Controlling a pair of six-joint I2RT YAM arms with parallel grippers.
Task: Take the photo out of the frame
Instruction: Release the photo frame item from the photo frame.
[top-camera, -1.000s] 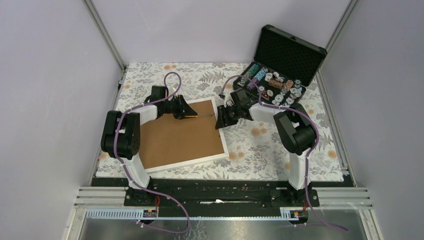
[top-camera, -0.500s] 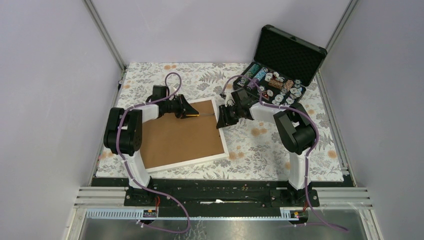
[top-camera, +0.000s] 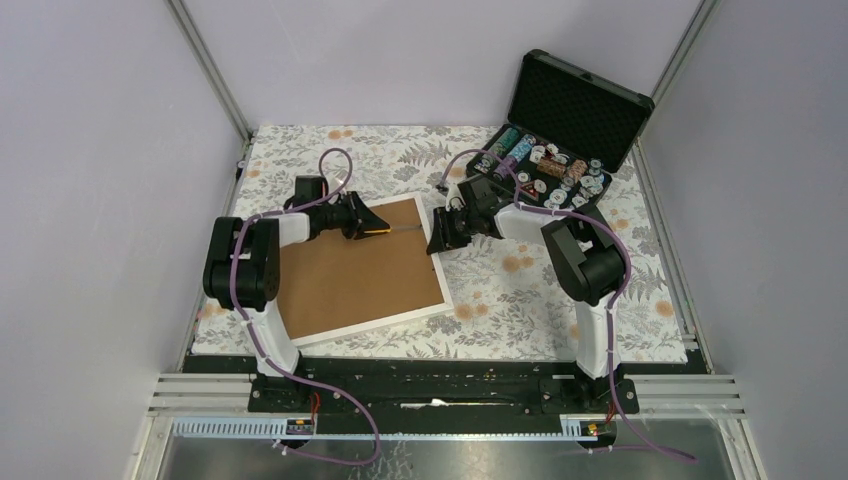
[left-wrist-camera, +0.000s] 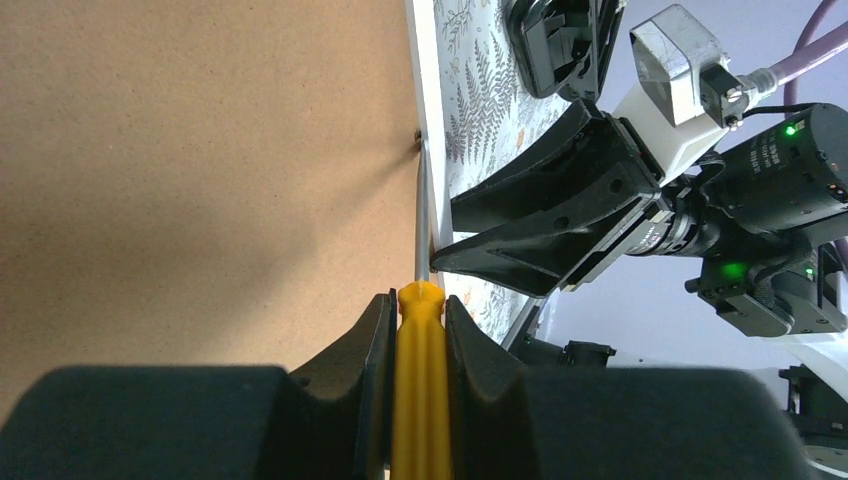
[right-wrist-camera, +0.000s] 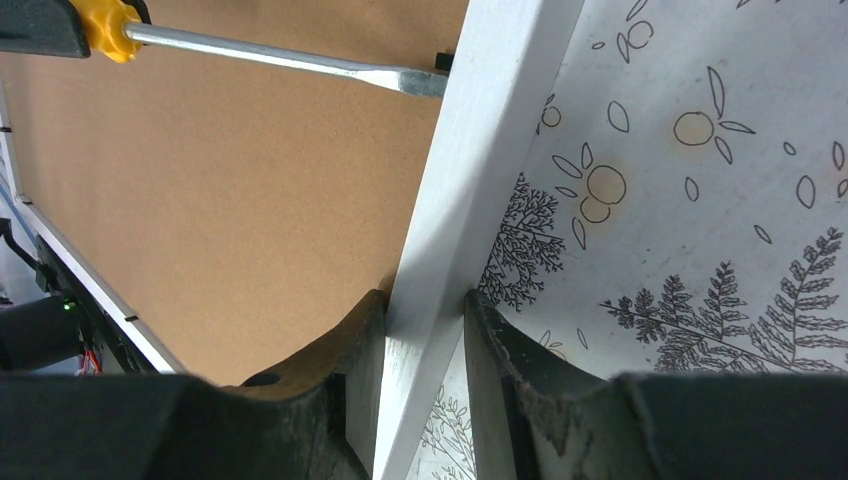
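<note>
The frame (top-camera: 360, 270) lies face down on the table, brown fibreboard back up, white border round it. The photo is hidden under the backing. My left gripper (top-camera: 378, 226) is shut on a yellow-handled screwdriver (left-wrist-camera: 418, 400). The screwdriver's metal blade (right-wrist-camera: 300, 62) reaches to a small black clip (right-wrist-camera: 444, 62) at the frame's right inner edge. My right gripper (top-camera: 438, 243) is shut on the frame's white right border (right-wrist-camera: 470, 200), one finger on the backing side, the other on the tablecloth side. In the left wrist view the right gripper (left-wrist-camera: 445, 265) shows just right of the blade.
An open black foam-lined case (top-camera: 560, 130) with poker chips stands at the back right. The flowered tablecloth (top-camera: 540, 290) covers the table. Grey walls and metal posts close in the sides.
The frame has shifted slightly to the left, and both grippers have moved left with it. The screwdriver stays in the left gripper, its tip at the frame's right edge.
</note>
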